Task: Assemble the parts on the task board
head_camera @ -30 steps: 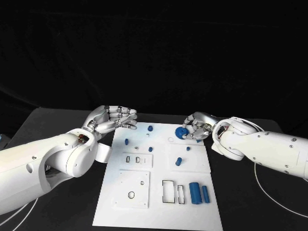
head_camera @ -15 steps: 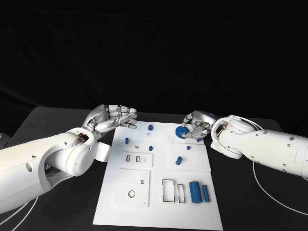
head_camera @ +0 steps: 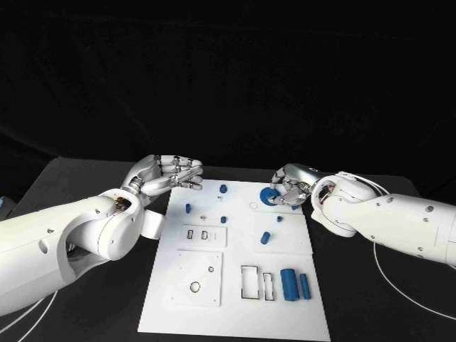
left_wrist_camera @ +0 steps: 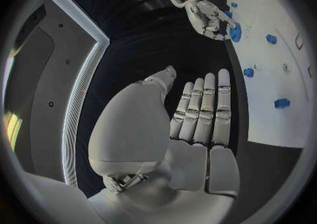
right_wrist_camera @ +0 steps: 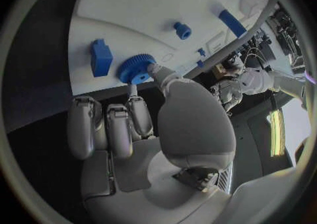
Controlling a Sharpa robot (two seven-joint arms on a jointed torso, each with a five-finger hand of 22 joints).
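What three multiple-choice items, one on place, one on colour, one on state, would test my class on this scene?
1. Where is the blue gear?
A. at the board's far right corner
B. at the board's near edge
C. off the board

2. What colour is the task board?
A. black
B. white
C. blue

3. What is the left hand doing?
A. gripping a cylinder
B. pressing the board
C. holding nothing

Answers: 1 A, the right hand touches it there; 2 B, it lies white on the black table; 3 C, the left wrist view shows its palm bare.

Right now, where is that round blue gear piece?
The blue gear sits at the task board's far right corner in the head view, pinched by the right robot hand.
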